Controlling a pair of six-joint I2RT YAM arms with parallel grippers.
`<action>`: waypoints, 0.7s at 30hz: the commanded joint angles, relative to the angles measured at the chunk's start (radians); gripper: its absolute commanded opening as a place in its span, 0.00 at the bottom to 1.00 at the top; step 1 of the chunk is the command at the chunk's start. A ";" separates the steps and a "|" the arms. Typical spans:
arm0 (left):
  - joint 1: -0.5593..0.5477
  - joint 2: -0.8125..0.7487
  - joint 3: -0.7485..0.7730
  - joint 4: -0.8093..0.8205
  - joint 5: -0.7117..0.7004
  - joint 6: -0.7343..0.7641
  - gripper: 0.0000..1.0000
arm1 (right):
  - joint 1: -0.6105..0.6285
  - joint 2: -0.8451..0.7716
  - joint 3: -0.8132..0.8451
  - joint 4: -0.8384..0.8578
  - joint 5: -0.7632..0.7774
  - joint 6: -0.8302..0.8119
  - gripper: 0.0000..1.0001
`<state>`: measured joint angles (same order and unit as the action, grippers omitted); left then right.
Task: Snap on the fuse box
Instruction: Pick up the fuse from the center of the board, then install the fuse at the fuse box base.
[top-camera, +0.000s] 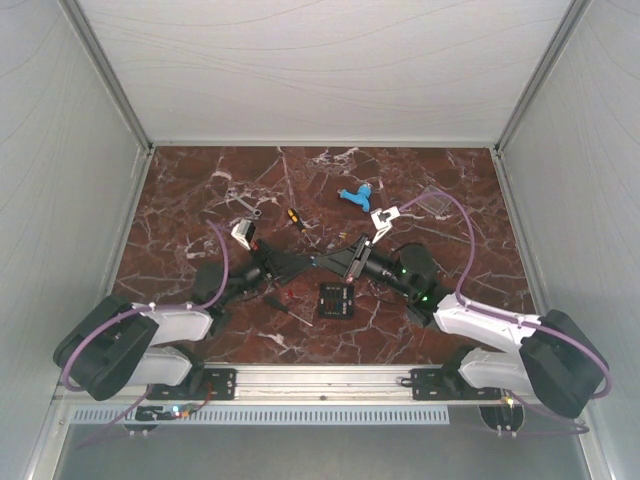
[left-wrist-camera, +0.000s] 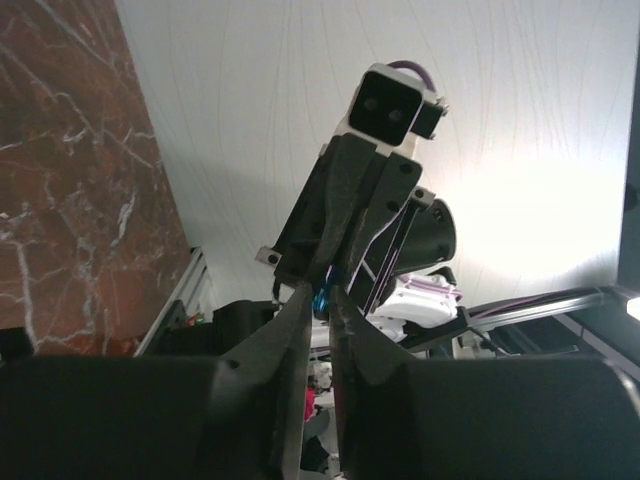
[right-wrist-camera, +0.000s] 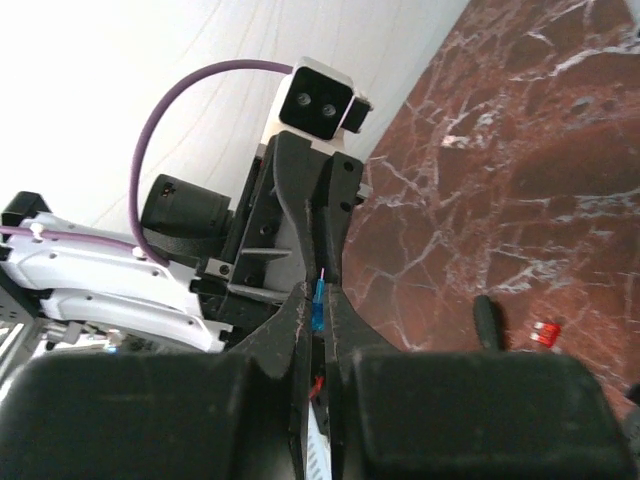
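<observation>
Left pincer (left-wrist-camera: 322, 292): tip to tip with the right one, raised above the desk (top-camera: 200, 200); fingers (left-wrist-camera: 290, 330) nearly together with a thin slit between them; blue fuse (left-wrist-camera: 322, 299) at the very tips; cannot tell whether truly gripped.
Right pincer (right-wrist-camera: 317, 295): pressed together on the blue fuse, one thin prong poking out past the tips.
Fuse box (top-camera: 336, 300): flat on the desk, just base-ward of the meeting tips, a little to the right pincer's side; touched by neither pincer.
Clear cover (top-camera: 432, 203): faint, on the desk well beyond the right pincer's wrist, apart from the box.
Light-blue piece (top-camera: 355, 196): on the far side of the right pincer, near its wrist camera.
Screwdriver (top-camera: 292, 310): thin and dark, just beside the fuse box on the left pincer's side.
</observation>
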<state>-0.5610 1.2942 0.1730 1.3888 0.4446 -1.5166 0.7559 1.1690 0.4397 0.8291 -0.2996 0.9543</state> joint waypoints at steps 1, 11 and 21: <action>0.010 0.000 -0.017 0.043 -0.016 0.013 0.15 | -0.033 -0.061 0.038 -0.126 -0.030 -0.073 0.00; 0.041 -0.022 0.091 -0.448 0.092 0.322 0.35 | -0.108 -0.175 0.127 -0.632 -0.004 -0.275 0.00; 0.007 0.057 0.347 -1.128 -0.040 0.778 0.43 | -0.190 -0.187 0.201 -0.977 0.068 -0.379 0.00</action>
<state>-0.5297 1.3087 0.4076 0.5690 0.4843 -0.9726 0.5808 0.9871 0.5903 0.0204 -0.2691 0.6498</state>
